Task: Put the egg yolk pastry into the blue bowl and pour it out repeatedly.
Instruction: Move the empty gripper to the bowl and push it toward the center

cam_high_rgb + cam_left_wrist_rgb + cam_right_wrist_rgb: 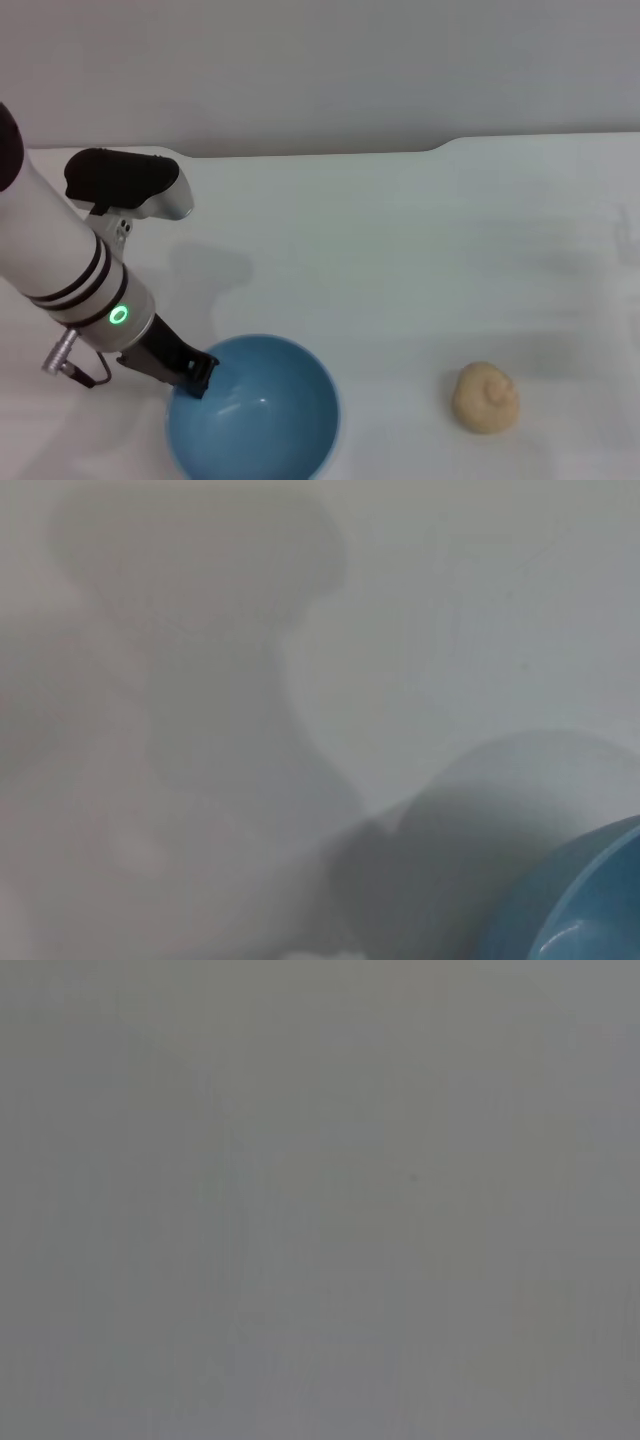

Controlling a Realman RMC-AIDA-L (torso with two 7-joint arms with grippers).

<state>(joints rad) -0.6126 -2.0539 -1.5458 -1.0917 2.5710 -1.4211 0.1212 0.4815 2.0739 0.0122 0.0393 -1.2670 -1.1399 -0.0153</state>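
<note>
While the left gripper (197, 379) pinches its rim, the glossy sky-blue bowl (255, 412) sits empty.
Keep those jaws firm; the pale tan domed pastry (485, 398) lies well apart on the white counter (400, 240).

The left arm (60, 265) reaches in from the left, white with black bands and a green ring light at the wrist; it slants down and forward; its black left gripper (196, 377) sits at the far-left rim of the bowl (300, 380), fingers closed on that rim; the right arm is out of sight in every view.
</note>
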